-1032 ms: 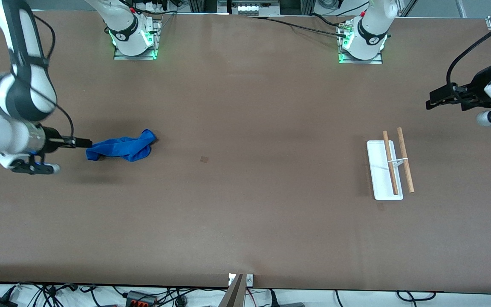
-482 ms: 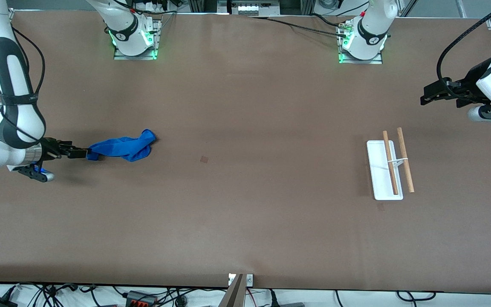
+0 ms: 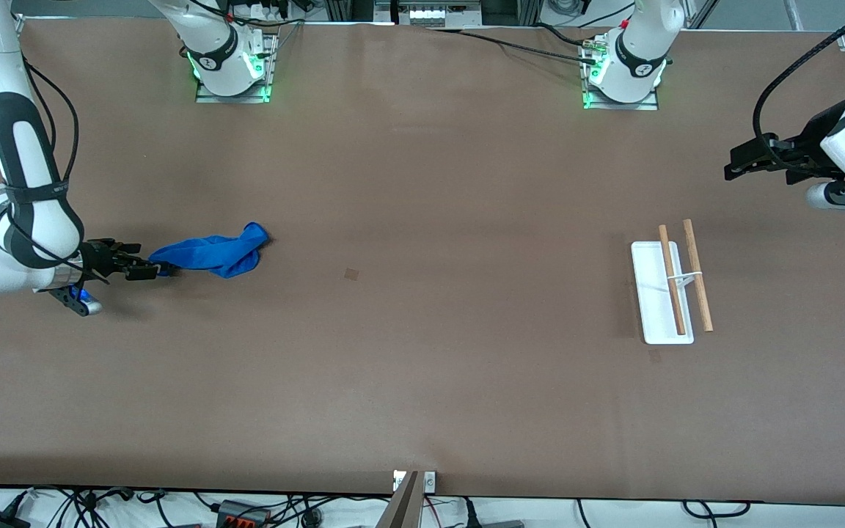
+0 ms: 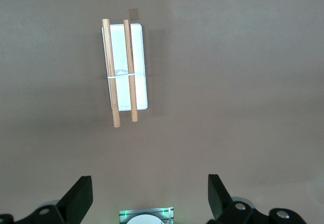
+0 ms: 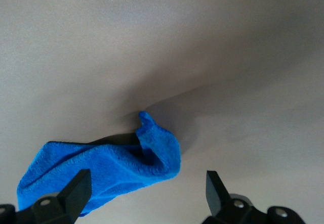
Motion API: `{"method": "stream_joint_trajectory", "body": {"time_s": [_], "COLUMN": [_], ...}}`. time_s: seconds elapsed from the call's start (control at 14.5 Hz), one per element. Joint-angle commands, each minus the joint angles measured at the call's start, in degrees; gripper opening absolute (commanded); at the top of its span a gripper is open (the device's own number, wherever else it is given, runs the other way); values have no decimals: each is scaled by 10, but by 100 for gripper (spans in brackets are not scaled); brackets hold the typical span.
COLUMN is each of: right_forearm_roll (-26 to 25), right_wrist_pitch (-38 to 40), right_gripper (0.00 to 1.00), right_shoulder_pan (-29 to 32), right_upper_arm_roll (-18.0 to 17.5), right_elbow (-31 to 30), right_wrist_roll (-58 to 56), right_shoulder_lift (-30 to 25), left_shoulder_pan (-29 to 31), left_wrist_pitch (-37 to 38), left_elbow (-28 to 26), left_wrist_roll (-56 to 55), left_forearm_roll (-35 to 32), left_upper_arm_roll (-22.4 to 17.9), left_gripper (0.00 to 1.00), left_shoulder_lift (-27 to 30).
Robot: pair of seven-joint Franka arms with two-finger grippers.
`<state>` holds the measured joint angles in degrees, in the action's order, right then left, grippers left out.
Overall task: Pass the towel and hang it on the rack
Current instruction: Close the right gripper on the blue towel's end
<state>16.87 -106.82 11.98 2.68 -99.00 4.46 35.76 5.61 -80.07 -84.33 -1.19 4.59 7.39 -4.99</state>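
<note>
The royal-blue towel [image 3: 210,254] lies crumpled on the brown table toward the right arm's end; it also shows in the right wrist view [image 5: 101,171]. My right gripper [image 3: 145,270] is open, low at the towel's end, with one finger over the cloth's edge and not closed on it. The rack [image 3: 661,293], a white base with two wooden rods [image 3: 697,284], stands toward the left arm's end and shows in the left wrist view [image 4: 124,67]. My left gripper [image 3: 732,170] is open and empty, held in the air past the rack, nearer the robots' bases.
A small dark square mark [image 3: 351,273] is on the table's middle. Both arm bases [image 3: 232,62] stand along the table's edge farthest from the front camera. Cables and a power strip lie below the table's nearest edge.
My right gripper has swung lower and come up to the towel's end, its fingers spread. The towel has barely shifted. My left gripper moved slightly toward the bases, then held still.
</note>
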Motion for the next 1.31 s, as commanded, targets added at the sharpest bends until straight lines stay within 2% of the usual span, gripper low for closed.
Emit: {"method": "stream_joint_trajectory", "body": {"time_s": [0.0, 0.55, 0.76, 0.89, 1.03, 1.17, 1.24], "right_forearm_roll": [15, 33, 33, 35, 33, 32, 32], "right_wrist_pitch": [6, 6, 6, 7, 9, 20, 23], "right_gripper": [100, 69, 46, 26, 11, 0, 0], "right_shoulder_pan": [12, 19, 22, 22, 20, 20, 20], "right_upper_arm_roll": [-7, -7, -7, -7, -8, -9, -10], "right_elbow": [6, 7, 7, 9, 11, 14, 22], "right_wrist_roll": [9, 1, 2, -2, -11, -47, -76], "right_shoulder_lift": [4, 17, 22, 24, 23, 23, 21], "left_shoulder_pan": [3, 4, 3, 2, 3, 4, 4], "left_wrist_pitch": [12, 24, 24, 23, 23, 23, 23], "left_elbow": [12, 13, 13, 13, 13, 13, 13], "left_wrist_roll": [28, 36, 36, 37, 38, 37, 38], "left_forearm_roll": [-2, -2, -1, -1, 0, 0, 0], "left_upper_arm_roll": [0, 0, 0, 0, 0, 0, 0], "left_gripper": [100, 100, 100, 100, 100, 100, 100], "left_shoulder_lift": [-3, -4, -5, -13, -14, -14, -14]}}
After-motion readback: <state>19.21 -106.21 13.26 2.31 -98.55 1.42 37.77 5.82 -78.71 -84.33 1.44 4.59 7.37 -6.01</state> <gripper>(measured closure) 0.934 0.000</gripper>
